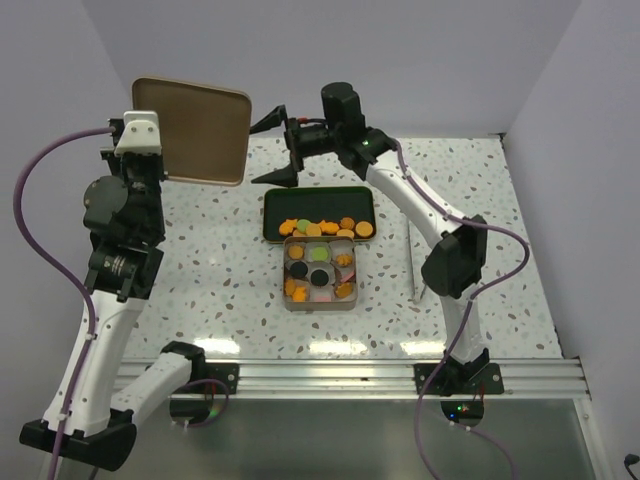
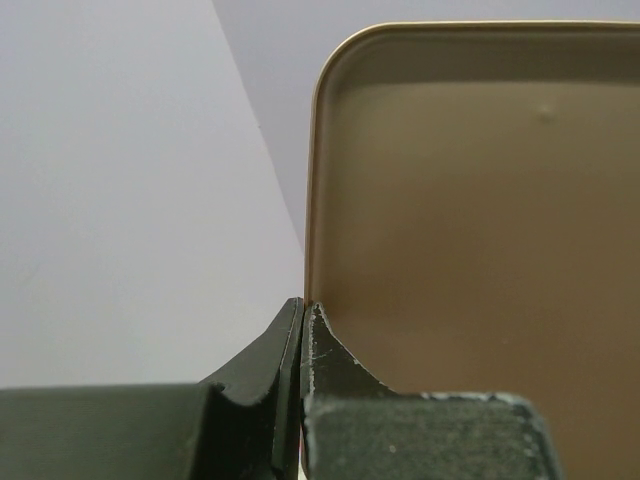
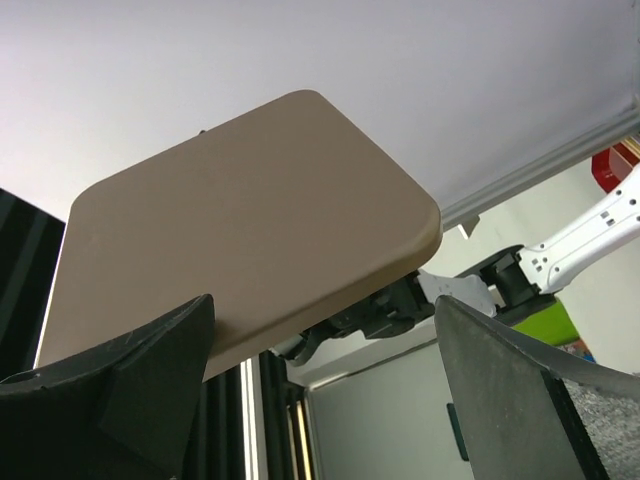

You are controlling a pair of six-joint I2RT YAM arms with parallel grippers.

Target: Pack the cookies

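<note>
Orange cookies (image 1: 322, 227) with one green one lie in a row in a dark green tray (image 1: 318, 193) at mid-table. In front of it, a tan tin (image 1: 287, 272) holds more cookies (image 1: 320, 276), orange, green and dark, in its cups. The tin's tan lid (image 1: 200, 130) (image 2: 480, 220) (image 3: 240, 220) hangs tilted in the air at the back left. My left gripper (image 1: 158, 152) (image 2: 303, 310) is shut on the lid's rim. My right gripper (image 1: 272, 150) (image 3: 322, 310) stands open just right of the lid, pointing at it and holding nothing.
A thin metal rod (image 1: 410, 258) lies on the speckled table (image 1: 200, 260) right of the tin, beside the right arm's elbow. The white back wall stands close behind the lid.
</note>
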